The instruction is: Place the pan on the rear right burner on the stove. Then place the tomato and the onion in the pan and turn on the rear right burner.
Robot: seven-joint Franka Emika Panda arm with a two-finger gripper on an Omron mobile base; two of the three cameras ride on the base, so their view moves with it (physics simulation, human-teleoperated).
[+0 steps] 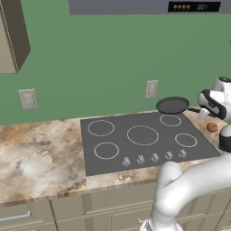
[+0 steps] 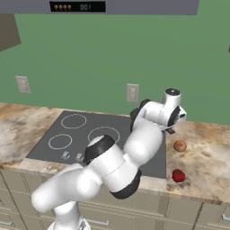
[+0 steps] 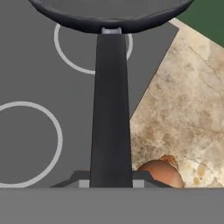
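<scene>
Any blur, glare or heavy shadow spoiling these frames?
Left base view: even flat light, no glare on the stove. Right base view: the arm hides the pan, tomato sharp. Hand view: pan handle looms large, close onion soft-edged.

Green kitchen wall above a marbled counter

The wall [image 1: 99, 58] carries two pale outlets [image 1: 152, 89], a tan cabinet [image 1: 11, 36] hangs upper left, a grey hood [image 2: 134, 6] sits overhead, and beige drawers [image 1: 67, 210] run below the brown-and-cream counter [image 1: 36, 158]
</scene>
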